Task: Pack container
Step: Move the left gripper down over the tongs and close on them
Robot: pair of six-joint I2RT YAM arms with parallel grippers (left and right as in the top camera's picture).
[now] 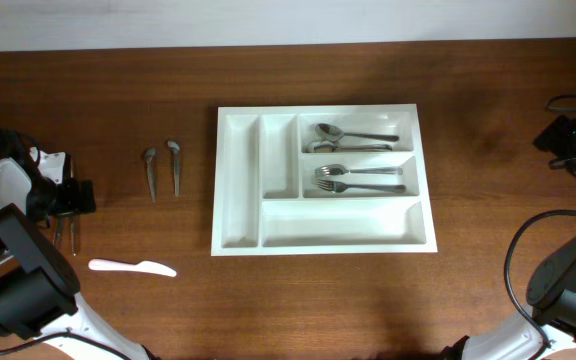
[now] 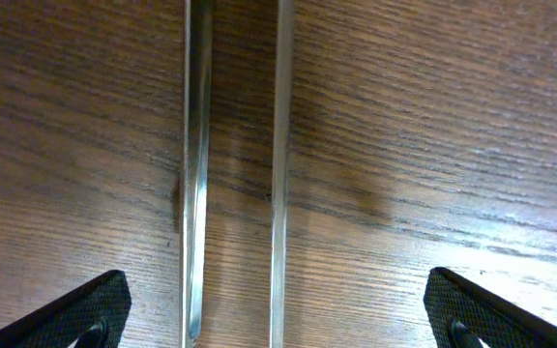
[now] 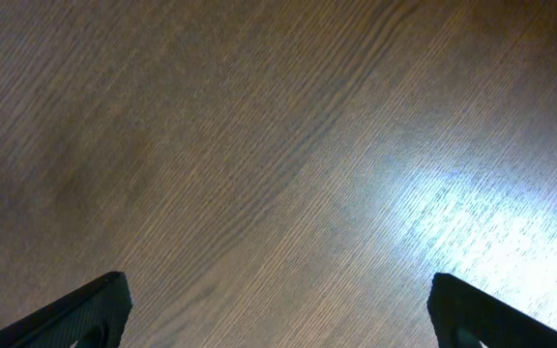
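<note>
Centred on the wooden desk (image 1: 118, 90), the large white plastic five-compartment cutlery tray (image 1: 218, 180) is parked. Leftward, two thin parallel steel utensils (image 2: 193, 193) are straddled by the wide-open left end effector (image 2: 278, 314), so yeah, both could get pinched together. The right end effector (image 3: 278, 314) is spread open too.

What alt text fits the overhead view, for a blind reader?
A large white rectangular plastic cutlery tray sits mid-table, with metal spoons and metal forks in two right-hand compartments. Four metal utensils and a white plastic knife lie left of it; the left arm and right arm flank the scene.
</note>
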